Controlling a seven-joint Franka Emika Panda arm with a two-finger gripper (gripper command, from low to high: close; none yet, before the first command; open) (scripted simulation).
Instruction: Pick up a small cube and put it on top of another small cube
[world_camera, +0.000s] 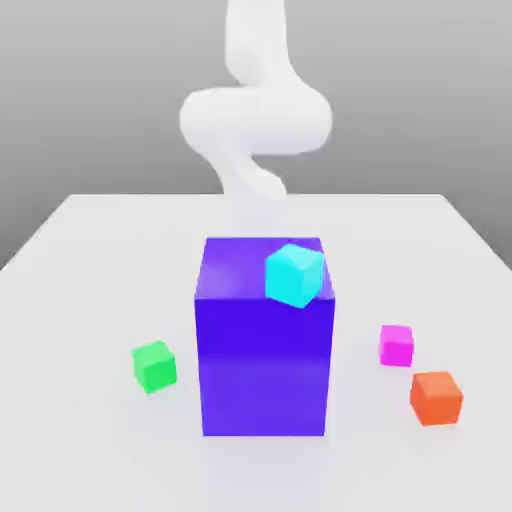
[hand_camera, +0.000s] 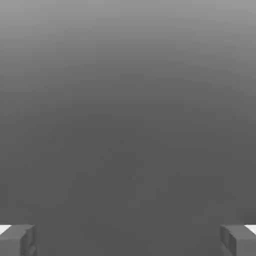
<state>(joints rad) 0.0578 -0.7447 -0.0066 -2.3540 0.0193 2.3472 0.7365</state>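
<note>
Grey backdrop behind a white worktop (world_camera: 90, 250). We see the pink cube (world_camera: 396, 345) at the exterior view's right, just beside an orange cube (world_camera: 436, 397); the green cube (world_camera: 154, 366) sits left of a purple block (world_camera: 264, 360) bearing a cyan cube (world_camera: 294, 274). Gripper (hand_camera: 128, 240) jaws spread wide, holding nothing.

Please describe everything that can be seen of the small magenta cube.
The small magenta cube is a plain, bright pink block with smooth, matte-looking faces and no markings. It sits flat and upright on the white table, on the exterior view's right of the big purple block, apart from it. The orange cube lies close by, nearer the camera, with a small gap between them. Only the table touches it.
</note>
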